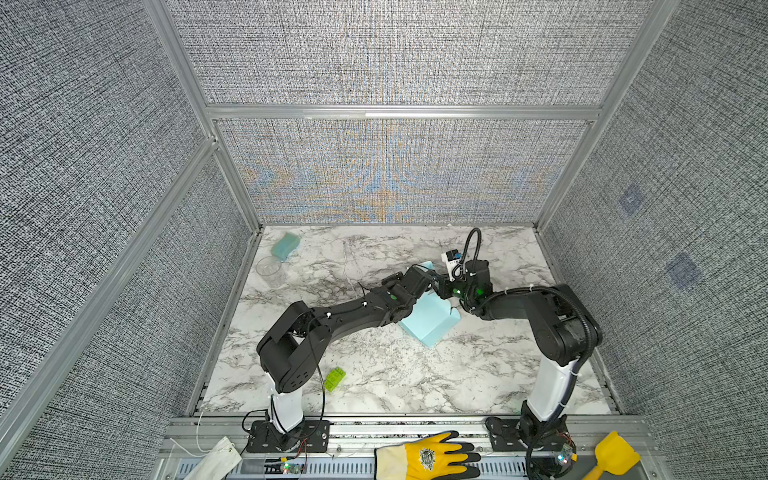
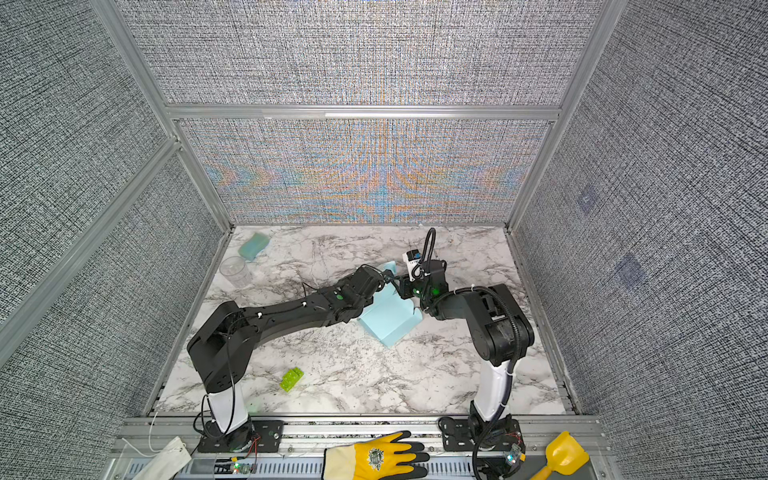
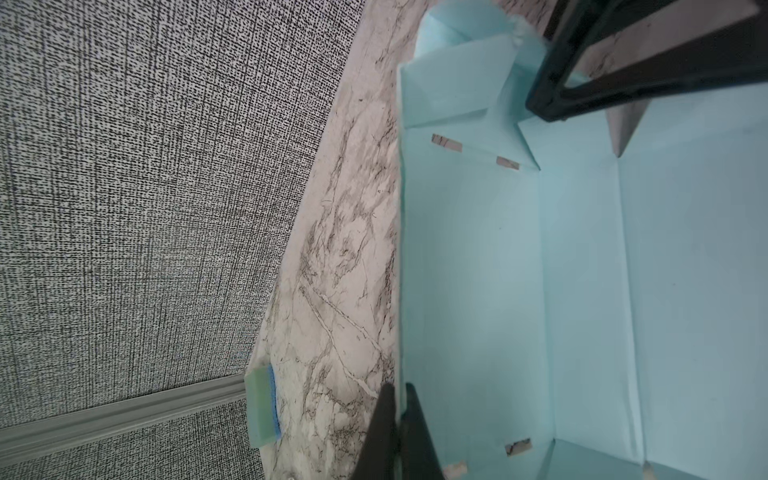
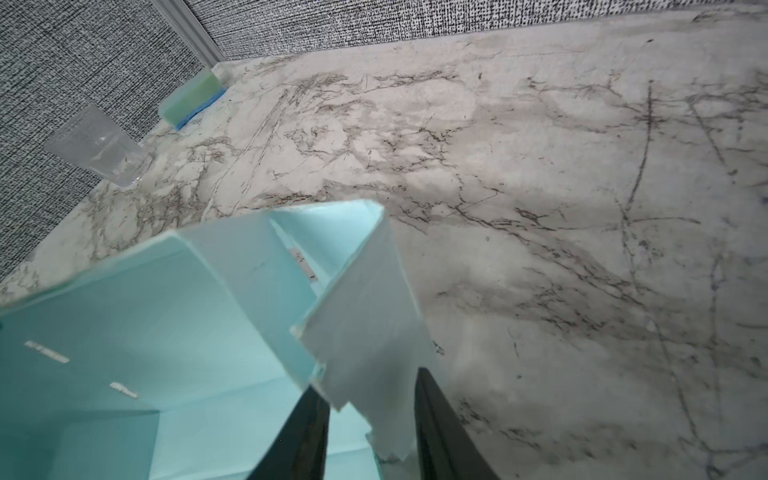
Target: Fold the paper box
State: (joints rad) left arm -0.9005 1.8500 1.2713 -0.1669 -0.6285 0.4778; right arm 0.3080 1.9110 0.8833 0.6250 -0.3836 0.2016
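Note:
The paper box (image 1: 428, 322) (image 2: 388, 318) is pale light-blue card, half formed, lying on the marble table at mid-right with its walls raised. My left gripper (image 3: 401, 390) is shut on the top edge of one long wall (image 3: 469, 291), pinching the thin card between its fingertips. My right gripper (image 4: 369, 381) stands open at the box's far end, and a folded end flap (image 4: 365, 316) hangs between its two fingers. In the left wrist view the right gripper's dark fingers (image 3: 552, 95) show over that end. In both top views the wrists meet over the box's far end and hide both grippers' fingertips.
A teal sponge block (image 1: 286, 245) and a clear cup (image 1: 270, 270) sit at the back left near the wall. A lime-green toy brick (image 1: 335, 379) lies front left. A yellow glove (image 1: 428, 457) and a yellow scoop (image 1: 611, 457) rest on the front rail.

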